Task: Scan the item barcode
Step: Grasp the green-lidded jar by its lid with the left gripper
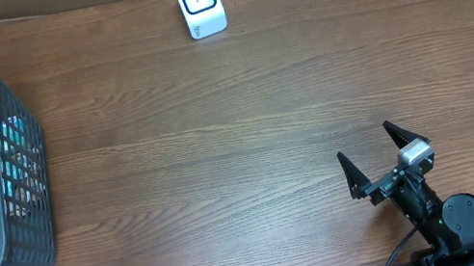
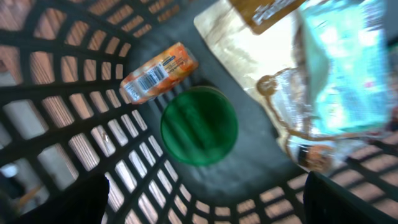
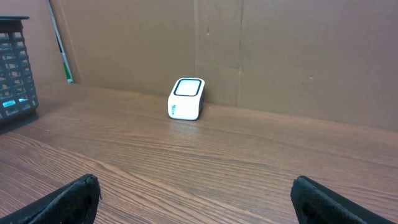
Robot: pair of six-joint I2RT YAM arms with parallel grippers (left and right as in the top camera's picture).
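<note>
Hanging inside the grey basket [image 1: 19, 142], the left gripper [image 2: 205, 186] stands spread, holding nothing — only its wrist view shows the orange barcoded packet [image 2: 158, 73] lying beside a green lid [image 2: 199, 124] on the basket floor. The right gripper [image 1: 364, 142], also wide and empty, faces the white scanner [image 3: 186, 98], well apart.

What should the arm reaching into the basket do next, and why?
Probably lower the left gripper straight down onto the green round lid: its jaws stand open, the lid lies almost centred between them in the basket, and nothing is held yet to show the scanner.
</note>
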